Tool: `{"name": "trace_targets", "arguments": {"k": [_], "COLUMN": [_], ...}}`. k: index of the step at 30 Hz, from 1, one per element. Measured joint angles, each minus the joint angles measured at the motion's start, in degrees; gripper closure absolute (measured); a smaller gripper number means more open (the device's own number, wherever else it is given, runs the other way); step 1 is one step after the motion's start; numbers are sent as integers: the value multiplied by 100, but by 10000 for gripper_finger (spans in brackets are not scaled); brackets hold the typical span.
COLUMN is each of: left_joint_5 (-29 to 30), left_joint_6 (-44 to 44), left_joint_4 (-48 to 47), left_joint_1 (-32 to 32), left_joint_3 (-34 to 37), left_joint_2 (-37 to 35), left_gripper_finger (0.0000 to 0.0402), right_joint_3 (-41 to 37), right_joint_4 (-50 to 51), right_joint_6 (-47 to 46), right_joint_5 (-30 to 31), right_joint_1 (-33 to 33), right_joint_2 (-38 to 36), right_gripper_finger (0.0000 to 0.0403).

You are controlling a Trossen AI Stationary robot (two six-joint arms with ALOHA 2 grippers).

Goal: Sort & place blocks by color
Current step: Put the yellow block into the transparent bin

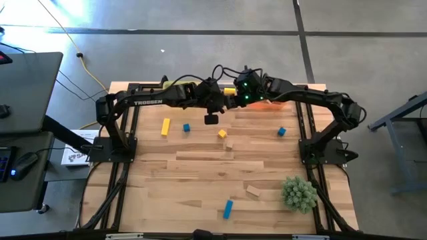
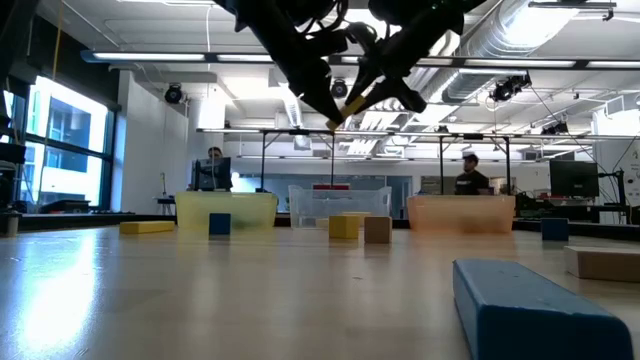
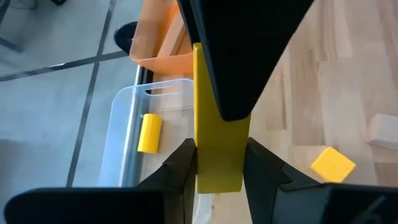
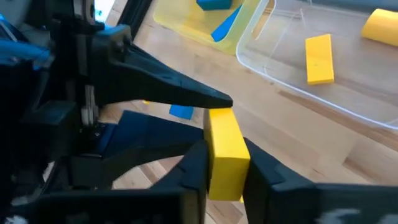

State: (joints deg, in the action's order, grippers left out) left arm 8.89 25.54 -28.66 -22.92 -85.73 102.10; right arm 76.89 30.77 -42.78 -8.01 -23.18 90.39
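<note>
Both grippers meet above the table's far middle, each shut on one yellow bar [image 1: 229, 90]. My left gripper [image 3: 217, 177] has one end and my right gripper [image 4: 224, 168] the other; in the low view the bar [image 2: 337, 117] hangs high over the table. Loose blocks lie flat on the table: a yellow bar [image 1: 165, 127], blue cubes [image 1: 187, 127] [image 1: 281, 132], a yellow cube [image 1: 222, 134], a tan cube [image 1: 229, 143], a tan block [image 1: 253, 191] and a blue bar [image 1: 228, 209]. My left gripper pinches the yellow bar's near end [image 3: 217, 155] between its two fingers, lying along the bar. The bar is lifted clear of the table. My right gripper's fingers cover its other end. My right gripper pinches the yellow bar's opposite end [image 4: 225, 146] between its two fingers, lying along the bar. The left gripper's fingertip [image 4: 214, 99] meets the bar's far end. The bar is clear of the table, beside the clear bin.
Three bins stand along the far edge: a yellow bin [image 4: 186, 28] with blue blocks, a clear bin [image 4: 348, 93] with yellow blocks [image 4: 319, 59], and an orange bin [image 3: 161, 43]. A spiky green plant ball [image 1: 298, 193] sits near the right front. People show beyond the table.
</note>
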Motion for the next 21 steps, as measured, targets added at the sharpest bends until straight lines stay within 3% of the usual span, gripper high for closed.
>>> {"name": "trace_targets", "arguments": {"k": [4,12,21], "left_joint_5": [109,147,335], "left_joint_6": [15,19,-53], "left_joint_4": [13,-5,39], "left_joint_1": [-33,-110,-383], "left_joint_3": [0,0,0], "left_joint_2": [0,0,0], "left_gripper_finger": [320,246,237], "right_joint_3": [6,-5,-5], "right_joint_4": [-83,29,36], "right_joint_6": [-5,121,557], "right_joint_5": [72,507,653], "right_joint_1": [9,10,-444], "right_joint_2": [2,16,129], "right_gripper_finger": [365,365,365]}}
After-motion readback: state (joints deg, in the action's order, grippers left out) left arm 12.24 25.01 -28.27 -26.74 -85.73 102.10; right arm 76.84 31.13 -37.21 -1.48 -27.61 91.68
